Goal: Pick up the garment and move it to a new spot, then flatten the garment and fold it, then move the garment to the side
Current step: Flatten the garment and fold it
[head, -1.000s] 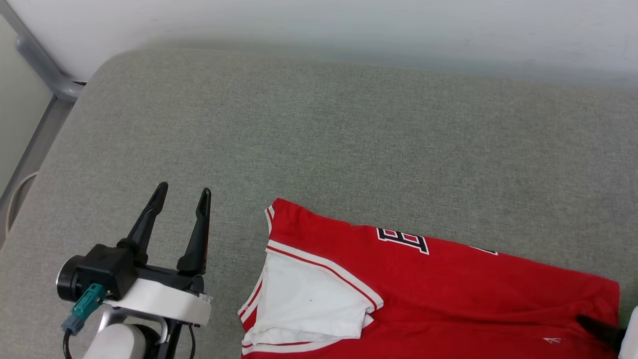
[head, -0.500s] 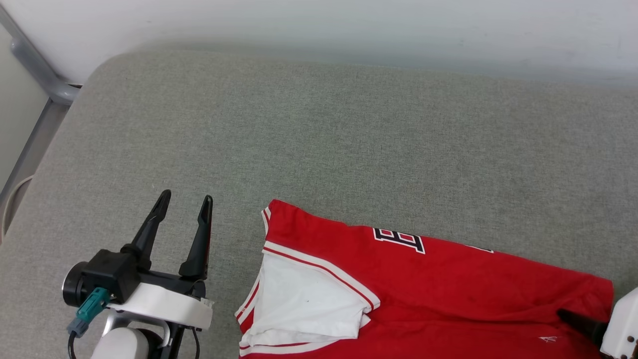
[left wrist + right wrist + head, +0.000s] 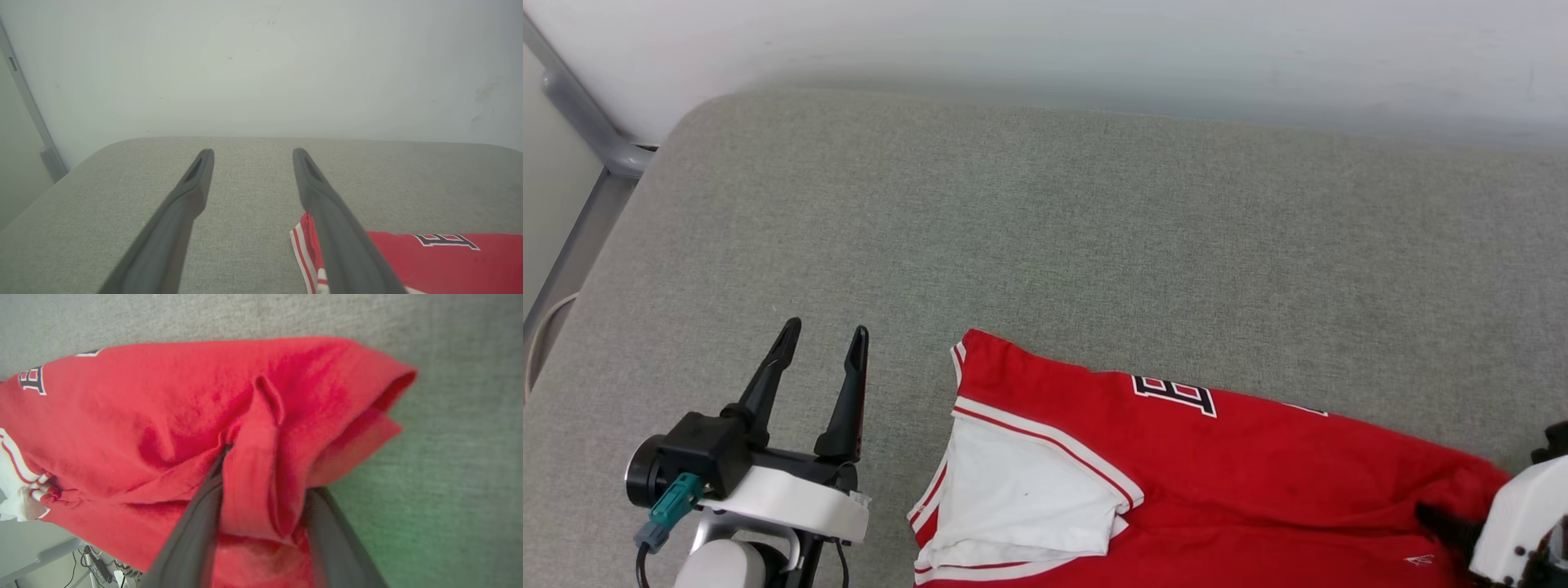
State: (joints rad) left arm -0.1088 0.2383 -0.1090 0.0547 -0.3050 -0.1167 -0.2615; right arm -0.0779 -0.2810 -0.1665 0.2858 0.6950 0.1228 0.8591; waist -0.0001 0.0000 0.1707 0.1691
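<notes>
The garment (image 3: pixel 1258 465), a red jersey with a white sleeve and black lettering, lies at the near right of the grey cushion (image 3: pixel 1045 245). My right gripper (image 3: pixel 1445 527) is at its right end. In the right wrist view the right gripper (image 3: pixel 265 473) has a bunched ridge of the garment (image 3: pixel 163 400) gathered between its two dark fingers, and that end still lies on the cushion. The fingertips are covered by cloth. My left gripper (image 3: pixel 823 331) hovers open and empty just left of the shirt's collar end. In the left wrist view the left gripper (image 3: pixel 252 153) has the garment (image 3: pixel 441 261) beside it.
A pale wall (image 3: pixel 1094 41) runs along the cushion's far edge. A grey metal frame (image 3: pixel 596 139) stands off the far left corner. Cables (image 3: pixel 98 563) lie on the floor below the near edge.
My right gripper has pushed in from the right edge and drawn its fingers together on the shirt's right end, which has bunched and shifted left. The left gripper has barely moved.
</notes>
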